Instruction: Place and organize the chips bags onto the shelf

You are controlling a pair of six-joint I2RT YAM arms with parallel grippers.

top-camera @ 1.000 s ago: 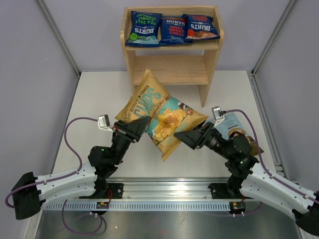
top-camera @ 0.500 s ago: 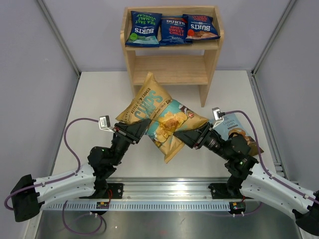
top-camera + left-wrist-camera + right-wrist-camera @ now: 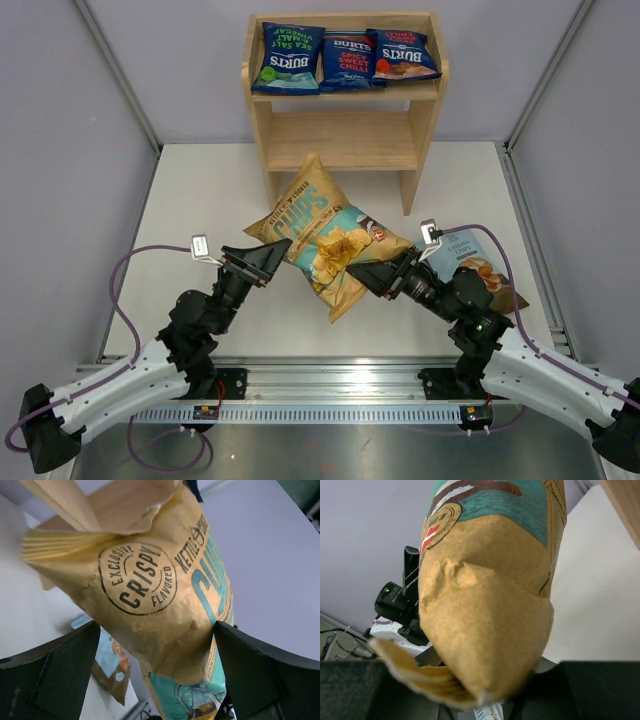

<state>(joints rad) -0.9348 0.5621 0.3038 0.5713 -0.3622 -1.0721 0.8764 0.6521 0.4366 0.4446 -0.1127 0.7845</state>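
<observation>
White tabletop (image 3: 200, 190) is enclosed by grey walls. At centre, the tan "CHIPS" bag (image 3: 325, 235) is pinched at its lower edge by the right gripper (image 3: 366, 276) and stretches toward 11 o'clock from it. The left gripper (image 3: 266, 260) is spread wide, with the bag's corner seen between its parted fingers, at its 1 o'clock. The shelf (image 3: 340, 140) stands at 12 o'clock, with three Burts bags (image 3: 346, 58) laid on top.

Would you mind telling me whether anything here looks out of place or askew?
The tan CHIPS bag is askew in front of the shelf, pinched at one end by the right fingers; another bag lies partly under that arm.
</observation>
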